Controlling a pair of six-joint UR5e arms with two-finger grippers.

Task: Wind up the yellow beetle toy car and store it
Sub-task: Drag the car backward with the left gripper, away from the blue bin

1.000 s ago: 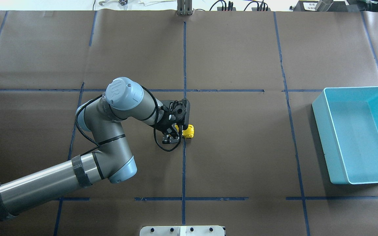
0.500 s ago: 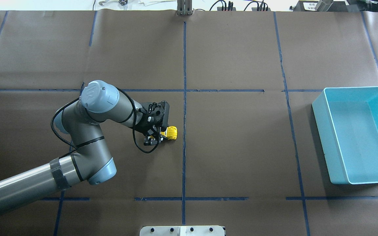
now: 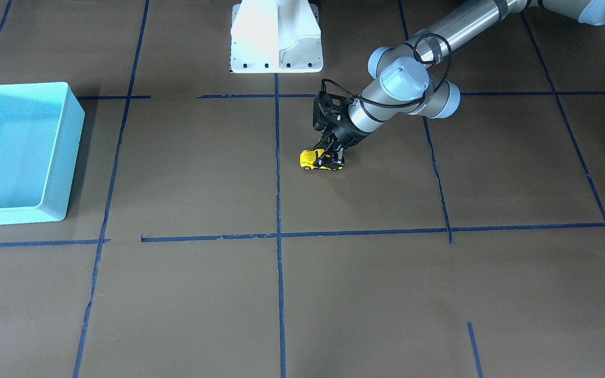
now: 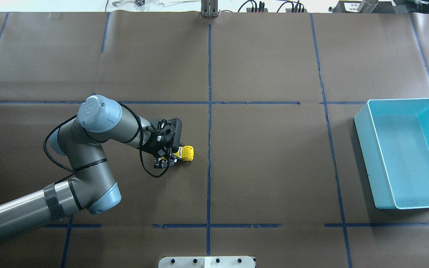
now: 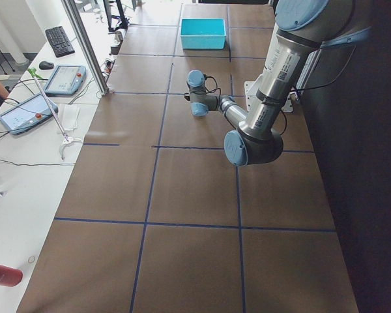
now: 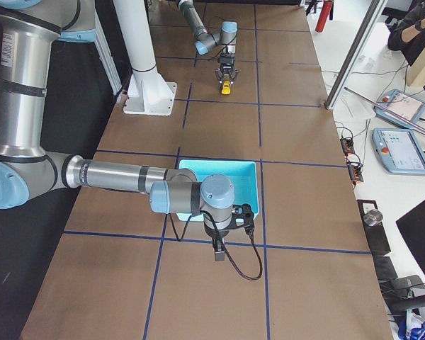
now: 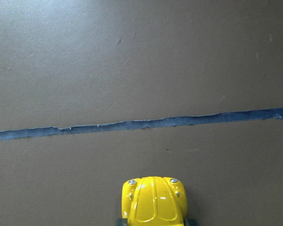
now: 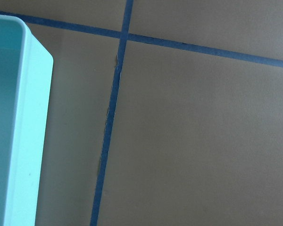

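The yellow beetle toy car (image 4: 187,153) stands on its wheels on the brown table, left of the centre tape line. It also shows in the front view (image 3: 311,159), the left wrist view (image 7: 154,201) and, small and far, the right side view (image 6: 227,87). My left gripper (image 4: 172,156) is shut on the car's rear half, low over the table; it shows in the front view too (image 3: 330,159). My right gripper (image 6: 218,249) hangs just past the turquoise bin (image 4: 365,149). It shows only in the right side view, so I cannot tell if it is open or shut.
The turquoise bin is empty at the table's right side (image 3: 64,157), far from the car; its rim shows in the right wrist view (image 8: 34,117). Blue tape lines cross the brown paper. The white robot base (image 3: 276,37) stands at the near edge.
My left gripper has moved left across the table with the car in it, from on the centre tape line to well left of it. The bin has not moved.
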